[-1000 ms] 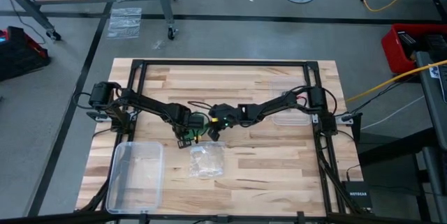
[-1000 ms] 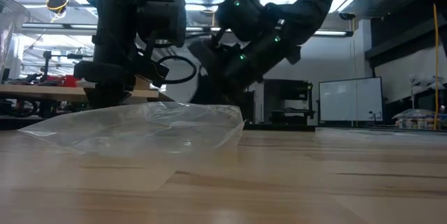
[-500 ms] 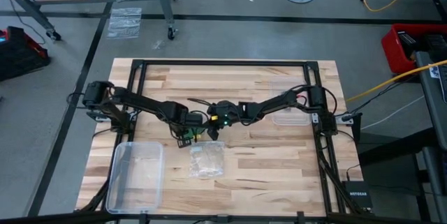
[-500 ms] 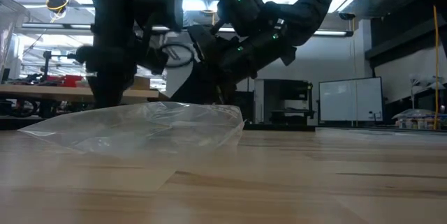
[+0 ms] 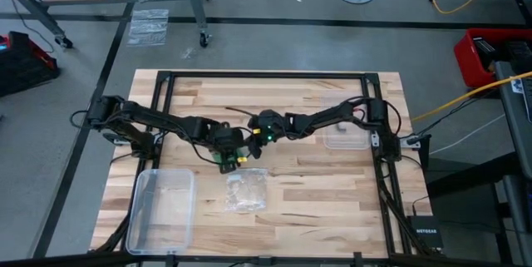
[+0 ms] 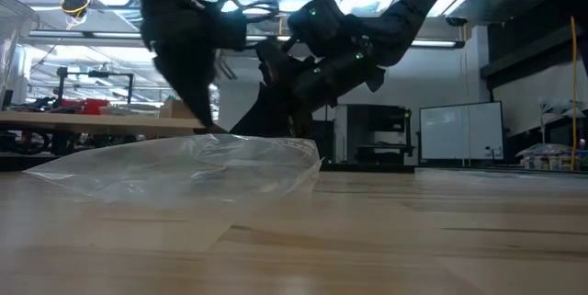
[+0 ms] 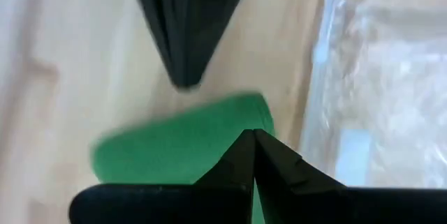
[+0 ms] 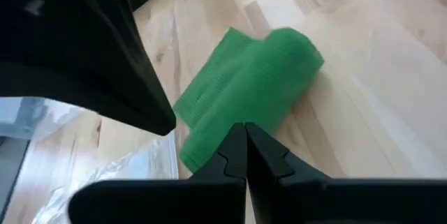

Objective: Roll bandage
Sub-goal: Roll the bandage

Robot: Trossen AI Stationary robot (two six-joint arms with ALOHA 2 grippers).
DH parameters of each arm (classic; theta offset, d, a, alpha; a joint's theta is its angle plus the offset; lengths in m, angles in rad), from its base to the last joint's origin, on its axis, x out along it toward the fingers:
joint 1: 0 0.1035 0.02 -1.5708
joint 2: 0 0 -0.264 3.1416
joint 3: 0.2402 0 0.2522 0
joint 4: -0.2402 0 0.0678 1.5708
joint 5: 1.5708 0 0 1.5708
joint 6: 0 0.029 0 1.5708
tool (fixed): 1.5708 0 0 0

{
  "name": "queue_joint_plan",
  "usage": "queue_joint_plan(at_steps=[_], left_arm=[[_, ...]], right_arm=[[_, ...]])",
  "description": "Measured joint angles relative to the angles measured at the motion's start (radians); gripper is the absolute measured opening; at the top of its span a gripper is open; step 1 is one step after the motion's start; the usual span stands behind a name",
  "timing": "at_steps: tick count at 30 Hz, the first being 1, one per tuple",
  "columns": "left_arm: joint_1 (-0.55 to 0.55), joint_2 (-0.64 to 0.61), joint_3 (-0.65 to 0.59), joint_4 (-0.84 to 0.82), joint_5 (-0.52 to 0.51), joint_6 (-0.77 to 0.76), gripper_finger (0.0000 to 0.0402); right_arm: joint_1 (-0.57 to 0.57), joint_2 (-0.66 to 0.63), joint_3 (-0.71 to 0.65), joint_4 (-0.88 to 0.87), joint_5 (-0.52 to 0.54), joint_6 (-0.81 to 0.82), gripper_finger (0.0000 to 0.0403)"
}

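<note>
Near the counter's (image 5: 332, 92) middle, the bandage (image 8: 244, 95) lies flat as a short roll, just ahead of my right fingers (image 8: 244, 155) and left fingers (image 7: 248, 155), both pairs pressed together, neither holding it; its long axis runs diagonally away from my right ones.

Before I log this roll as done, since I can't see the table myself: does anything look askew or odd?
Yes. The bandage is only partly rolled: a loose flat tail still trails from the roll on the table, between both shut end effectors, left and right. The clear plastic bag lies crumpled close by.
</note>
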Motion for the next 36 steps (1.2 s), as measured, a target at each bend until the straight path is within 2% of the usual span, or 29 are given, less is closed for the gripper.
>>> queue_joint_plan(at_steps=[3,5,15,21,28,36], left_arm=[[0.004,0.000,0.000,0.018,-0.099,0.022,0.0000],[0.015,0.000,0.000,0.025,-0.121,0.043,0.0000],[0.068,0.019,0.000,0.031,-0.127,0.057,0.0000],[0.057,0.068,0.000,0.019,-0.121,0.052,0.0000],[0.028,0.082,0.003,-0.098,-0.119,-0.017,0.0000],[-0.021,0.081,0.002,-0.233,-0.088,-0.088,0.0000]], right_arm=[[-0.022,-0.026,0.000,-0.068,-0.011,-0.010,0.0001],[-0.033,-0.049,0.000,-0.125,0.011,-0.035,0.0001],[-0.046,-0.129,0.000,-0.221,0.103,-0.120,0.0001],[-0.050,-0.142,0.000,-0.247,0.104,-0.126,0.0001],[-0.063,-0.175,0.000,-0.358,0.162,-0.149,0.0001],[-0.064,-0.182,0.000,-0.382,0.183,-0.177,0.0001]])
